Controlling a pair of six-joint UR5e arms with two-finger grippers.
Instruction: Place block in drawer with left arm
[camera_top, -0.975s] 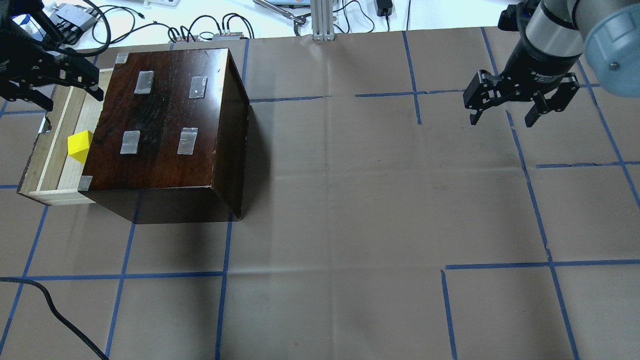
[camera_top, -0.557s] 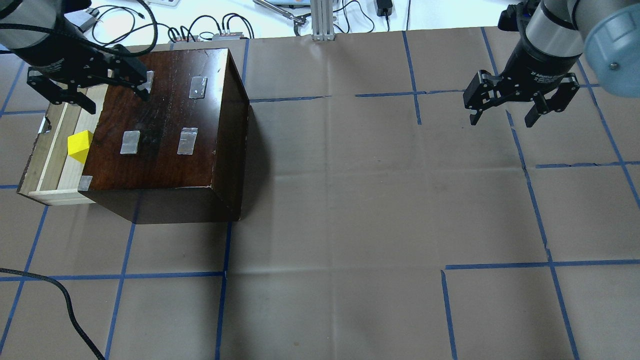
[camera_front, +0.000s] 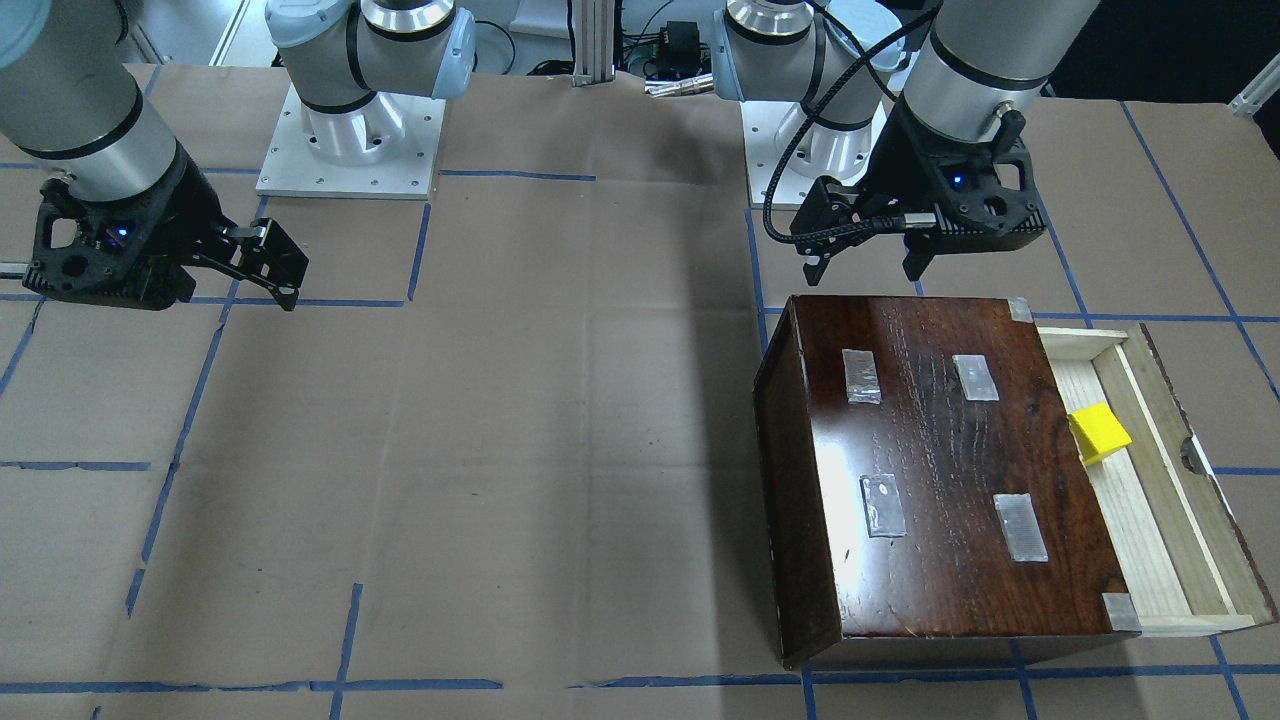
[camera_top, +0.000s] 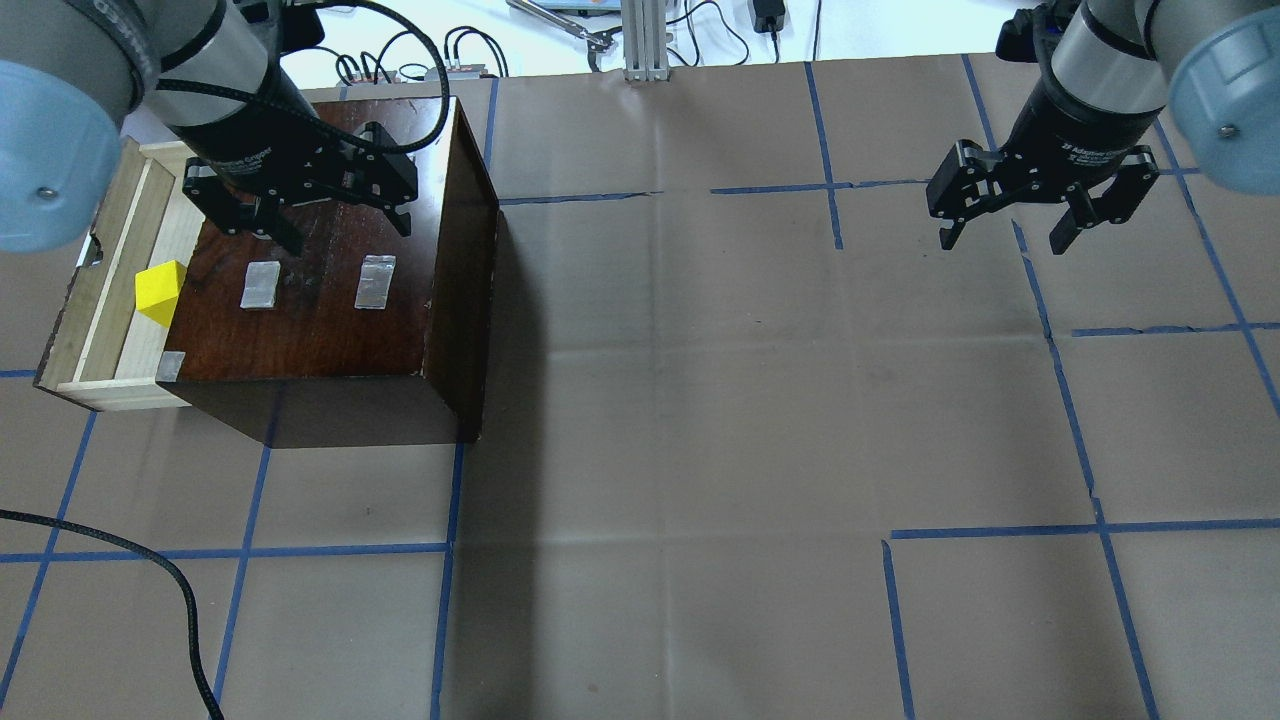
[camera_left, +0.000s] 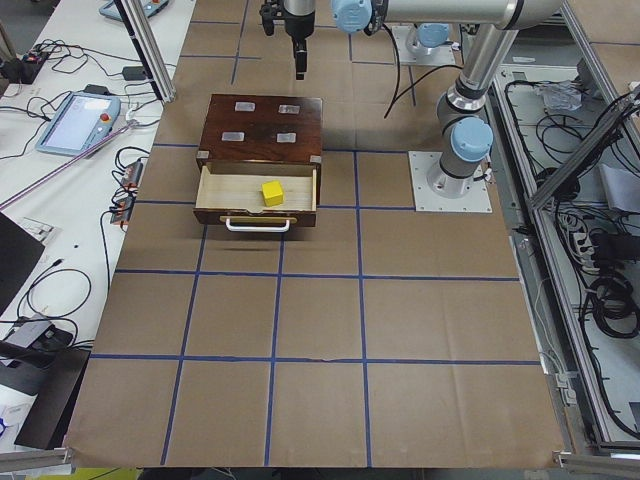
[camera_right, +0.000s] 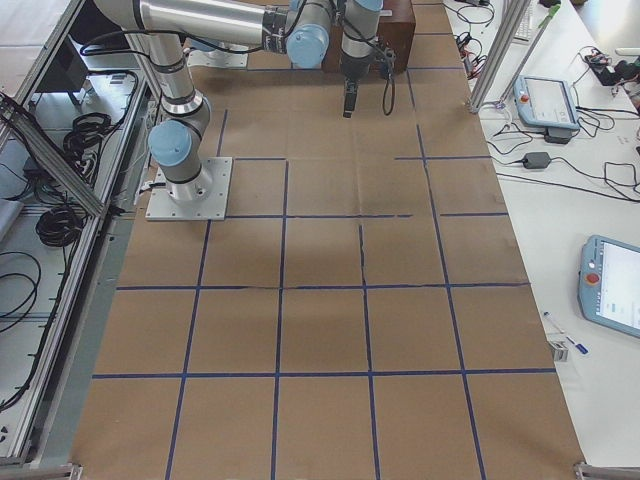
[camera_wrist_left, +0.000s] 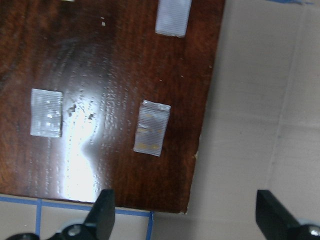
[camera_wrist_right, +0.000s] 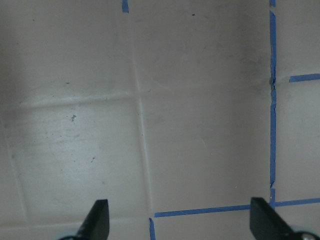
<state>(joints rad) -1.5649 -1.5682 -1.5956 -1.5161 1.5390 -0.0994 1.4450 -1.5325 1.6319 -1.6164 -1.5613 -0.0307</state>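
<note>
The yellow block (camera_top: 160, 290) (camera_front: 1100, 432) (camera_left: 271, 192) lies loose in the pulled-out pale-wood drawer (camera_top: 100, 300) (camera_front: 1160, 480) at the left side of the dark-brown box (camera_top: 320, 320) (camera_front: 940, 480). My left gripper (camera_top: 345, 230) (camera_front: 862, 272) (camera_wrist_left: 185, 215) hangs open and empty above the box's taped top, to the right of the block and apart from it. In the left wrist view I see the glossy box top (camera_wrist_left: 100, 100) and its edge, not the block. Far to the right my right gripper (camera_top: 1003, 240) (camera_wrist_right: 177, 220) is open over bare paper.
Brown paper with blue tape lines covers the table. A loose black cable (camera_top: 150, 580) curls over the near left corner. Wires and small devices (camera_top: 440, 55) lie beyond the far edge. The two arm bases (camera_front: 350, 140) stand at the robot's side.
My left gripper has swung right, from over the drawer's far end to above the box top, staying open. The block stays in the drawer. The right arm has not moved.
</note>
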